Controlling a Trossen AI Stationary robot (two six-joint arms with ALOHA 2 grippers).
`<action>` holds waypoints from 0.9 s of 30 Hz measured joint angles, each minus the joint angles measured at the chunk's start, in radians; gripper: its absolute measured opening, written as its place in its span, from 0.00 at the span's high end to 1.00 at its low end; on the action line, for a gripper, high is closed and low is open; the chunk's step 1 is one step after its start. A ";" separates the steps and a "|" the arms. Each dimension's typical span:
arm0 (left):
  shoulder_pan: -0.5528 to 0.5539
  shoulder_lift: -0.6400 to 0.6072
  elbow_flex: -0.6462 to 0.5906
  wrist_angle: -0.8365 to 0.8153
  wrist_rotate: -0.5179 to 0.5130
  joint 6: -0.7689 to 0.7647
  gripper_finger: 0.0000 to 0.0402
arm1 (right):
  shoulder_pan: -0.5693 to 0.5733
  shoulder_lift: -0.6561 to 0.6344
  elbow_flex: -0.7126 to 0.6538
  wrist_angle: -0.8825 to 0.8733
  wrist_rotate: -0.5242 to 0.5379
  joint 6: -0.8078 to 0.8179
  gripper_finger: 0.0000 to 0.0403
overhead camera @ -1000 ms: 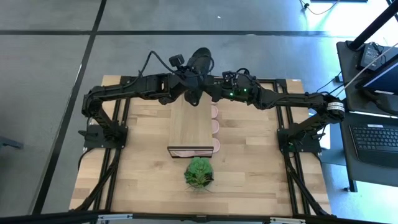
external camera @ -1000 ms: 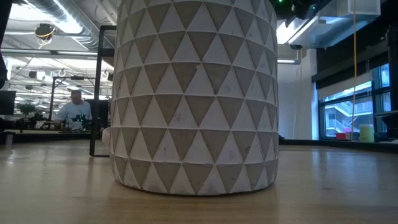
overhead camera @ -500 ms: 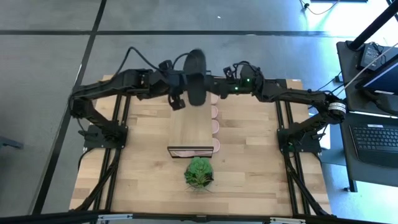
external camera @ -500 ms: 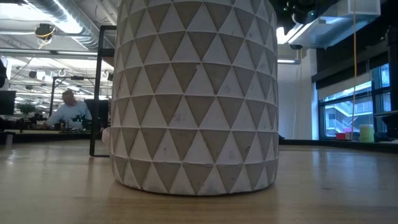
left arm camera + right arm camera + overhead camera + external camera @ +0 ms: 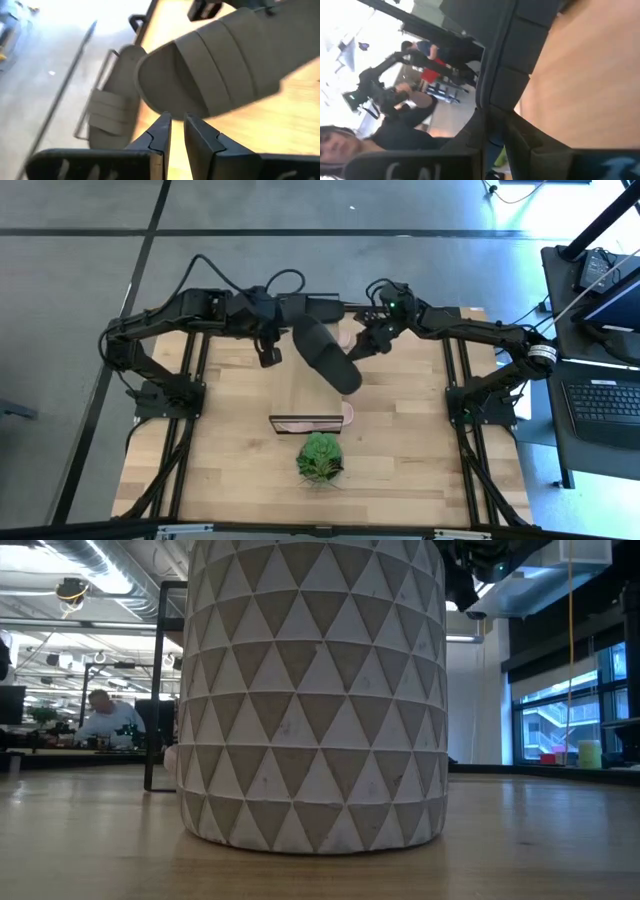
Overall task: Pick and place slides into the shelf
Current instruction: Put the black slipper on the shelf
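Observation:
A black slide [image 5: 325, 355] sits slantwise over the far half of the light-wood shelf [image 5: 305, 400]. My right gripper [image 5: 358, 350] is shut on it at its right side. In the right wrist view the slide is a dark ribbed band [image 5: 505, 60] running up from the gripper [image 5: 494, 127]. My left gripper [image 5: 270, 358] is shut and stands left of the slide, touching nothing. In the left wrist view its fingertips [image 5: 177, 122] stop just short of the slide's rounded end [image 5: 225, 65]. A second black slide [image 5: 318, 305] [image 5: 112, 107] lies at the table's far edge. Pale pink slides [image 5: 345, 362] show along the shelf's right side. My right gripper pinches the black slide between its two fingers at its right-hand edge [image 5: 350, 360], coming from the table's right and far side. The dark ribbed part [image 5: 495, 95] runs up between the fingers. The slide lies slanted above the shelf's plank top; whether it touches the plank cannot be told.
A green potted plant [image 5: 320, 458] stands just in front of the shelf's near end, and its patterned pot [image 5: 310, 690] fills the low view. One pink slide [image 5: 310, 423] shows at the shelf's near opening. Bare tabletop [image 5: 230, 450] lies left and right of the shelf. People show in the room behind.
The black slide has come from above the table's far edge toward the near edge, out over the shelf top, and has turned from lengthwise to slanting. My right gripper has moved with it toward the near edge. My left gripper has drawn off toward the left.

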 joint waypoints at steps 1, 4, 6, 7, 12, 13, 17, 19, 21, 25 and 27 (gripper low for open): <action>0.000 -0.004 0.000 -0.007 0.013 -0.012 0.89 | 0.000 0.007 0.000 -0.020 0.000 -0.029 0.88; -0.001 -0.016 0.000 -0.003 0.025 -0.035 0.89 | 0.002 0.034 0.000 -0.050 0.005 -0.073 0.88; -0.001 -0.018 0.000 -0.003 0.024 -0.054 0.89 | 0.004 0.060 0.000 -0.038 0.005 -0.084 0.88; -0.001 -0.018 0.000 -0.004 0.024 -0.060 0.89 | 0.004 0.072 0.000 -0.038 0.004 -0.095 0.88; 0.000 -0.018 0.000 -0.004 0.025 -0.065 0.89 | 0.004 0.141 0.000 0.000 -0.030 -0.099 0.88; 0.000 -0.018 0.000 -0.004 0.025 -0.067 0.89 | 0.004 0.153 0.001 0.021 -0.049 -0.099 0.88; 0.000 -0.018 0.000 -0.004 0.025 -0.071 0.89 | 0.004 0.199 0.001 0.068 -0.093 -0.089 0.88; 0.000 -0.018 0.000 -0.004 0.025 -0.082 0.89 | 0.004 0.214 0.001 0.070 -0.103 -0.077 0.88; 0.000 -0.018 0.000 -0.004 0.025 -0.089 0.89 | 0.005 0.227 0.001 0.074 -0.104 -0.089 0.88; 0.000 -0.017 0.000 -0.005 0.025 -0.089 0.89 | 0.004 0.241 0.001 0.081 -0.092 -0.161 0.87; 0.000 -0.017 0.000 -0.004 0.025 -0.093 0.89 | 0.004 0.241 0.001 0.084 -0.065 -0.197 0.84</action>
